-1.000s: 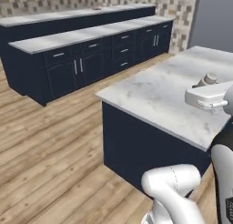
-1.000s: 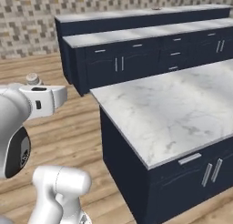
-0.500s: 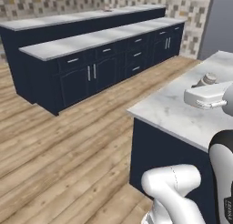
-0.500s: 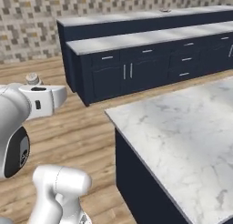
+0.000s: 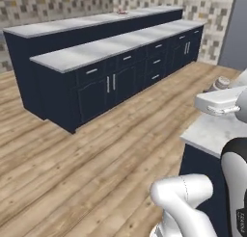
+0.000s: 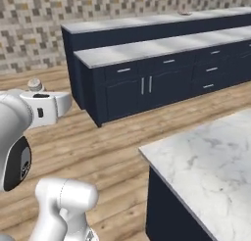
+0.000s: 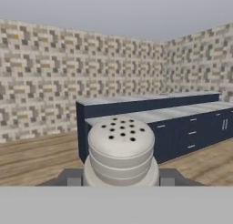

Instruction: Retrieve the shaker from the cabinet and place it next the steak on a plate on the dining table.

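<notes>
The shaker (image 7: pixel 121 148), grey-beige with a holed rounded cap, stands upright between my fingers, with my gripper (image 7: pixel 121 181) shut on it. Its cap (image 5: pixel 222 82) pokes up above the white hand at the right of the left base view, and the shaker (image 6: pixel 34 84) shows at the left of the right base view. The dining table (image 5: pixel 96 50) is the long navy counter with a pale top across the floor. On its raised back ledge lies a small reddish steak on a plate (image 5: pixel 122 11), tiny at this distance, as is the plate (image 6: pixel 185 12). The cabinet is out of view.
A navy island with a marble top (image 6: pixel 206 161) stands close on my right, its corner (image 5: pixel 207 132) just under the hand. Wooden floor (image 5: pixel 96 154) lies open between me and the long counter. A mosaic tiled wall (image 6: pixel 29 34) runs behind.
The whole scene has shifted in both base views: the base has moved, the island sliding off to the right and the long counter growing nearer. The arm keeps its pose with the shaker held.
</notes>
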Available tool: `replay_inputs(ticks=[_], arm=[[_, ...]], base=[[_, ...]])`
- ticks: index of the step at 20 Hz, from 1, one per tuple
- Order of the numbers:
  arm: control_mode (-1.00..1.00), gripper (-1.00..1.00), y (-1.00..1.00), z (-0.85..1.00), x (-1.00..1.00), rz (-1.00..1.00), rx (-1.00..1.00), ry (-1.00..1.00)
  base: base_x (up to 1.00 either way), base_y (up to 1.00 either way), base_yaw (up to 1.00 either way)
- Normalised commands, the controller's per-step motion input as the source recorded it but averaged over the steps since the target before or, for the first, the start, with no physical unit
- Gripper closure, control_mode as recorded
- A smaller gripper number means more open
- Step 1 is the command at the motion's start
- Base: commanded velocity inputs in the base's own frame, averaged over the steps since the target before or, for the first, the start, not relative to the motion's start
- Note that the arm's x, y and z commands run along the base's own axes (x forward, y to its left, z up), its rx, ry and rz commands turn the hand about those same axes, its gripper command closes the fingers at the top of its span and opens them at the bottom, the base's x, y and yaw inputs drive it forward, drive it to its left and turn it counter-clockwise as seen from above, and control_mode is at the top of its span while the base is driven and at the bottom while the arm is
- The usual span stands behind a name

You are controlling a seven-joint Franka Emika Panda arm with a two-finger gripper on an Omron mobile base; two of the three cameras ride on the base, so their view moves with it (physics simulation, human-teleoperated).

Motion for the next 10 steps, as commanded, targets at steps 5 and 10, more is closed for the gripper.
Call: replay_inputs(ticks=[5,10], arm=[[1.0,1.0,0.0,0.0,0.0,0.0,0.0,0.0],[1.0,1.0,0.0,0.0,0.0,0.0,0.0,0.0]], base=[[0.87,1.0,-0.09],[0.97,1.0,-0.11]])
